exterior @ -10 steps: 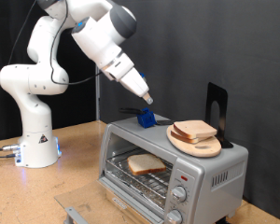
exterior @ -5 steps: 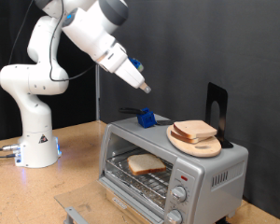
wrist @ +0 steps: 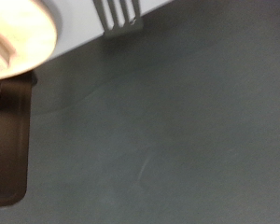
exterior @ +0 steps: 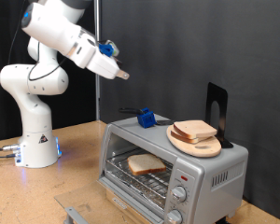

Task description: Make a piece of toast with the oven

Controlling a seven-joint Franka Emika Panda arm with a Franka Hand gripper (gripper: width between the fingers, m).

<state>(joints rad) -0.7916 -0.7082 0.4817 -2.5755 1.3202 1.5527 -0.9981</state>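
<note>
Black curtain hangs behind a wooden counter (exterior: 79, 159) that carries the oven (exterior: 173, 168), its glass door dropped open toward the exterior view's bottom. The piece of toast (exterior: 145, 164) lies flat on the wire rack inside the oven, left of the two knobs. On the oven's roof sit a blue object (exterior: 146, 119) at the rear left, a round wooden plate (exterior: 196, 142) bearing two stacked bread slices (exterior: 195, 130), and a black stand (exterior: 216, 107) at the right. Compared with a second ago, the hand (exterior: 122, 74) has risen and swung away: it was just above the blue object, and now it hangs well above and left of the oven, holding nothing; whether its fingers are parted I cannot tell. The wrist view shows mostly blurred dark surface, with the edge of the wooden plate and the black stand at the left.
</note>
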